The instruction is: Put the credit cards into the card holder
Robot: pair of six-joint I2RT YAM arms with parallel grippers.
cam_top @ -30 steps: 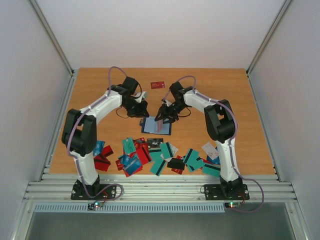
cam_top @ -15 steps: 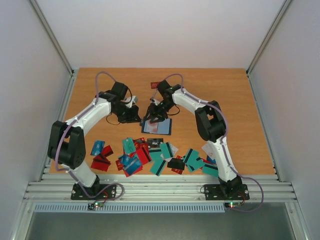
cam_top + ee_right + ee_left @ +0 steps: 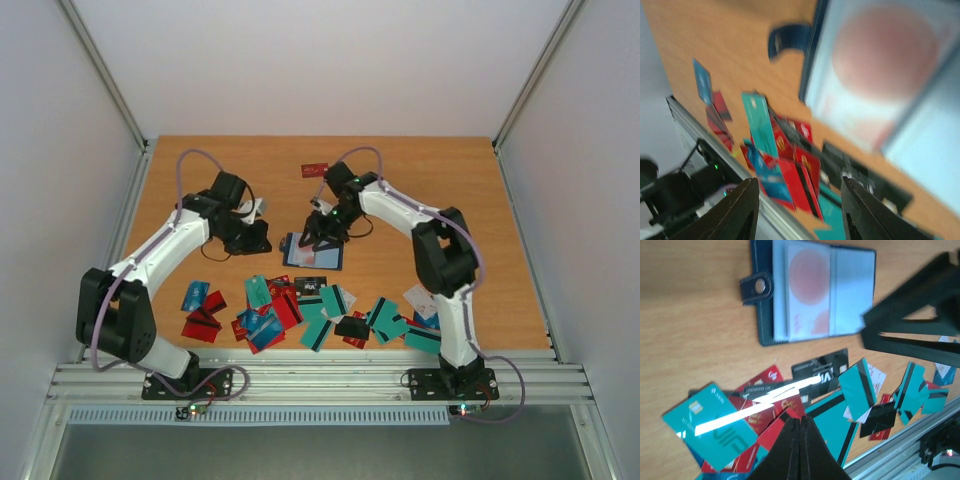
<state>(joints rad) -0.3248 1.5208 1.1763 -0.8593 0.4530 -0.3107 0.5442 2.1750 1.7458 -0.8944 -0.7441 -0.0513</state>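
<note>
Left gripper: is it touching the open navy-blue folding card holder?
Apart. Left wrist view: left gripper, jaws shut, ends short of the card holder, cards between.

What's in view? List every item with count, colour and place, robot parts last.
card holder: one, dark navy with grey-blue pockets, lying open at mid-table
pocketed card: one, white with a red circle, behind one of the holder's pockets
loose credit cards: many, too overlapped to count; teal, red, blue, black, white; scattered along the table's near side
lone red card: one, red, far side, apart from the rest
table: one, orange-brown wood
metal rails: silver, near edge, under the arm bases
arms: two, white with black joints, either side of the holder
left gripper: one, black, shut and empty, left of the holder
right gripper: one, black, open and empty, low over the holder
</note>
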